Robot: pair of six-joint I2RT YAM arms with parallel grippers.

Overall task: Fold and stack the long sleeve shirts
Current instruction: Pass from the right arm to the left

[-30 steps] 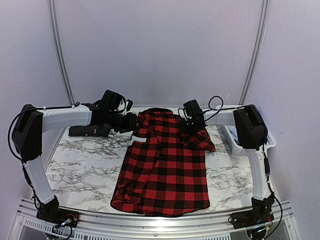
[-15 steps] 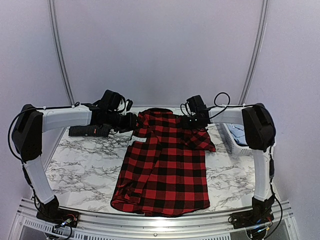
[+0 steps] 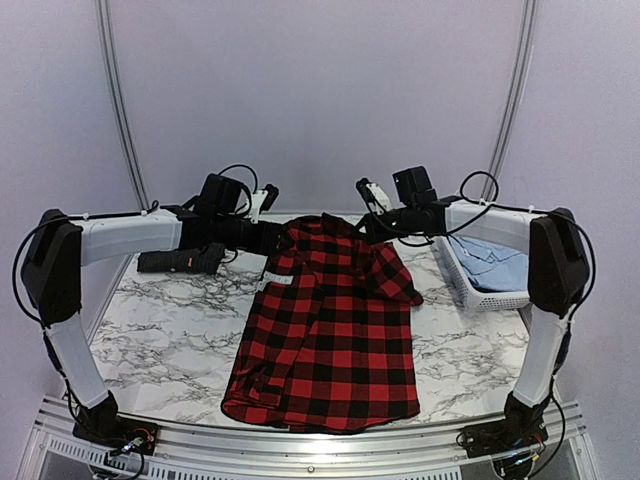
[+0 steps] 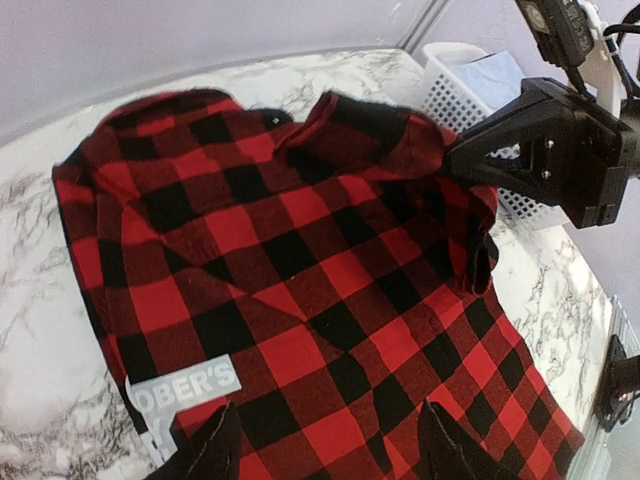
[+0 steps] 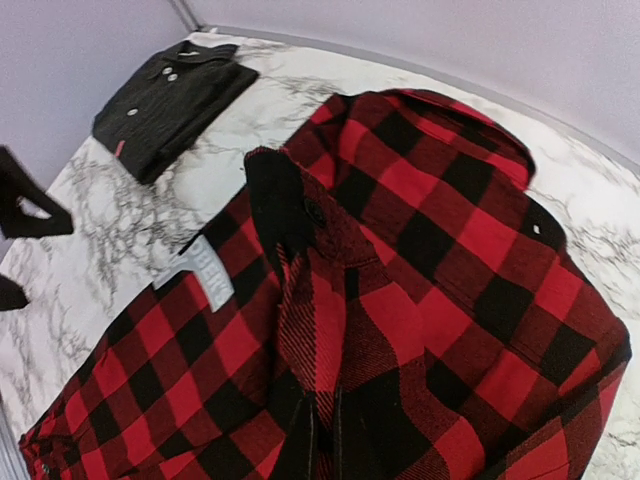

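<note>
— From above: why pinch the plaid shirt (image 3: 330, 330) at its far right shoulder?
— Probably to carry that side inward for a fold. Clenched there in the right gripper (image 3: 368, 232), mid marble table (image 3: 160, 320); charcoal shirt (image 3: 180, 261) folded far left, white basket (image 3: 462, 285) at right.
— Through the left wrist?
— Shows the left gripper (image 4: 328, 420) spread wide, grasping nothing, poised above the lettered patch (image 4: 185, 385).
— Through the right wrist?
— Confirms cloth nipped between shut jaws. Pale walls (image 5: 450, 40) behind.

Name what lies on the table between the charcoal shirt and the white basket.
The red-and-black plaid shirt lies there, as the top external view shows.
</note>
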